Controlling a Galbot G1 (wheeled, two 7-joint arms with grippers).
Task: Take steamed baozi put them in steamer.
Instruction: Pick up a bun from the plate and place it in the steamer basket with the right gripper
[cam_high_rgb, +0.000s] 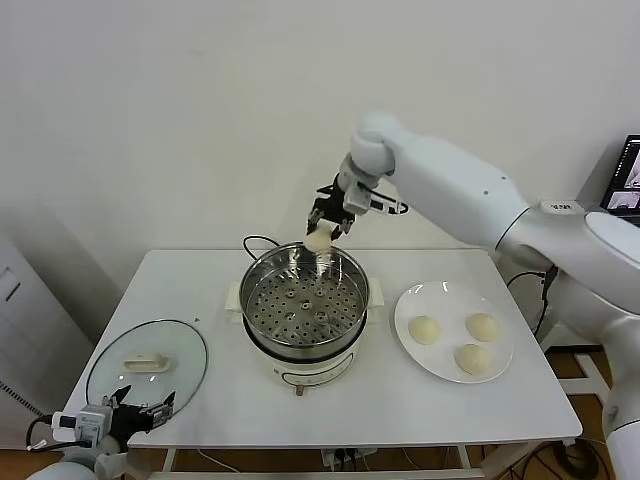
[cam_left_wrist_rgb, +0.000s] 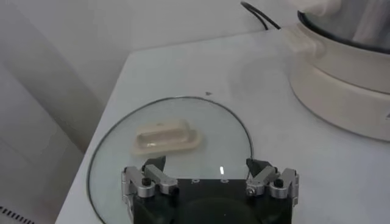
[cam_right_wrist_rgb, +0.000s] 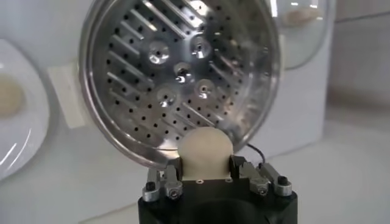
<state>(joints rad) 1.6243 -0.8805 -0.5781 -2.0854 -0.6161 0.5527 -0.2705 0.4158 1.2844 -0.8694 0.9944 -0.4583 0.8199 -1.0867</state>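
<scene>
The right hand is clamped on one steamed baozi, poised above the steamer's rim at 12 o'clock, while three more buns sit on the white plate at the steamer's 3 o'clock on the bench. At 8 o'clock lies the glass lid (handle up), the left hand spread wide and empty just beside it. The head and right wrist views both show the perforated floor bare beneath the held bun.

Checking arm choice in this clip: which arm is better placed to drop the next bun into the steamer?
Right. Its claw already grips a bun above the steamer's far rim. The left claw is open, low by the glass lid.
</scene>
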